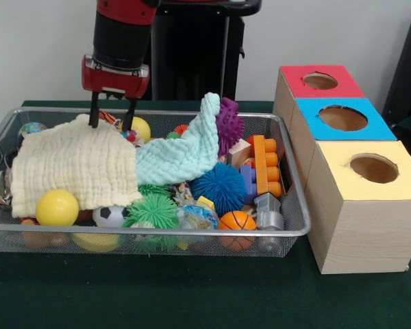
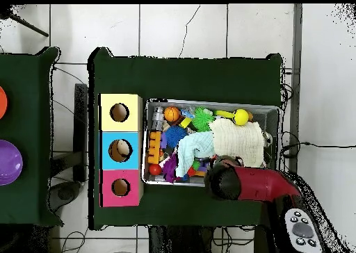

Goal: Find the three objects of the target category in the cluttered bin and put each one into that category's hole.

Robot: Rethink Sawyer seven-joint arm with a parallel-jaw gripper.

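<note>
Jaws (image 1: 111, 115) spread at cream cloth (image 1: 75, 164) far edge, wire bin (image 1: 192, 236)

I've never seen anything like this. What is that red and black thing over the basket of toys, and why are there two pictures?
The red and black thing is a robot arm; the gripper at its end is its hand, two dark fingers standing apart above a cream cloth. It holds nothing. One picture is taken from across the table, the other from straight above, where the arm covers part of the scene. On the green table sits a wire bin full of balls, spiky toys and blocks, partly covered by that cloth and a mint cloth. Beside it stand three boxes with round holes: red, blue and yellow, for sorting toys into.
</note>
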